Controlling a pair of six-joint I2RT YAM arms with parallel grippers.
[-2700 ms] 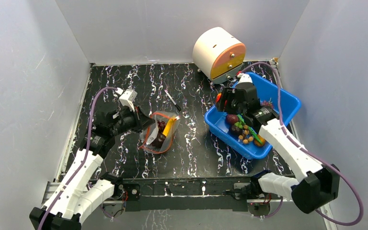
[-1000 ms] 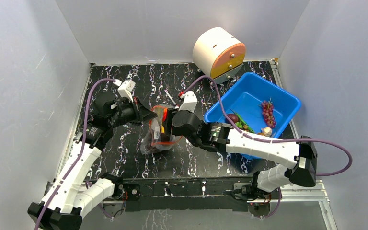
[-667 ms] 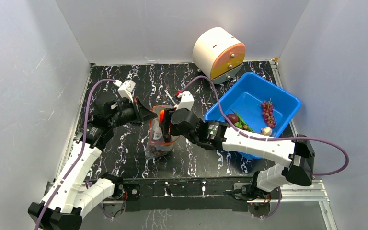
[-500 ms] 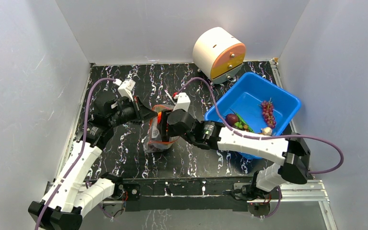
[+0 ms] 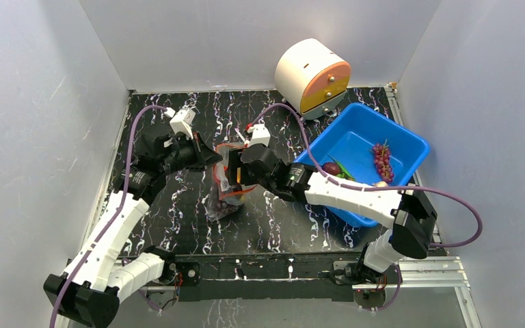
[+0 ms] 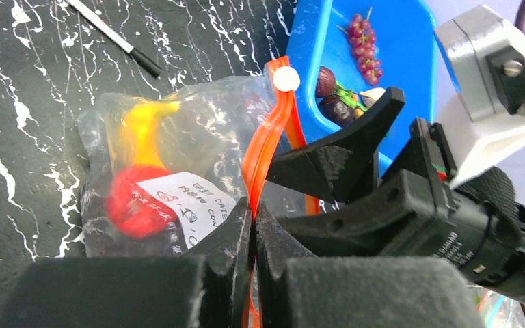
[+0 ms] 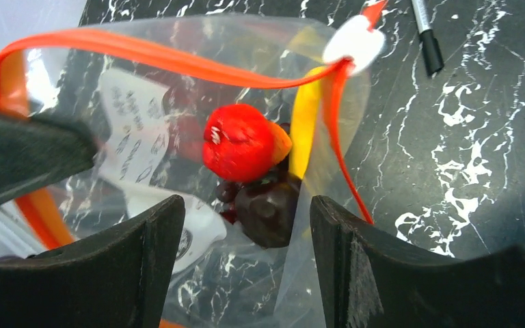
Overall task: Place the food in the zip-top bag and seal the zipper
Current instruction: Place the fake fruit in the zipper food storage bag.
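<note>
The clear zip-top bag (image 5: 224,198) stands on the black mat, its mouth held open. My left gripper (image 6: 253,212) is shut on the red-orange zipper (image 6: 268,140) at the bag's left edge. Inside the bag lie the yellow banana (image 7: 305,126), the shiny red fruit (image 7: 239,150) and a dark grape bunch (image 7: 270,208), beside the white label (image 6: 184,205). My right gripper (image 7: 246,273) is open and empty, fingers spread just above the bag's mouth. In the top view the left gripper (image 5: 210,158) and the right gripper (image 5: 235,173) face each other across the bag.
The blue bin (image 5: 355,133) at right holds another grape bunch (image 5: 381,158) and several small foods. A white and orange drum (image 5: 312,75) stands at the back. A thin black pen (image 6: 113,31) lies behind the bag. White walls enclose the mat.
My right arm has swung from the blue bin to the bag's mouth. The red fruit now lies inside the bag. The left gripper has lifted the bag's edge, standing the bag up.
</note>
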